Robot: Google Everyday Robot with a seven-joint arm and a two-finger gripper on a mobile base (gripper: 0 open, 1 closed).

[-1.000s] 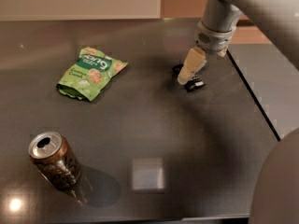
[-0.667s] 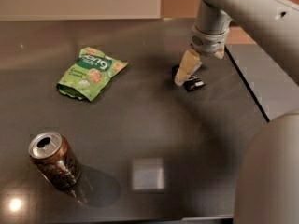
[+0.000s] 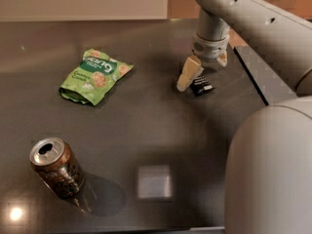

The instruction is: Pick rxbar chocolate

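Note:
The rxbar chocolate [image 3: 201, 86] is a small black bar with white lettering, lying flat on the dark table [image 3: 146, 126] at the right. My gripper [image 3: 205, 67] hangs straight down over it, open. The left tan finger [image 3: 188, 74] reaches the table just left of the bar. The right finger [image 3: 223, 58] shows behind and to the right of the bar. The bar lies at the front of the gap between the fingers, and nothing is held. The green snack pouch [image 3: 94, 75] lies far to the left.
A brown soda can [image 3: 57, 167] stands open at the front left. The arm's large grey body [image 3: 270, 169] fills the lower right. The table's right edge [image 3: 251, 74] runs just right of the gripper. A pale square reflection [image 3: 154, 181] lies on the table's front.
The arm has swung a little left and the gripper has come down around the bar. The bar, pouch and can have not moved.

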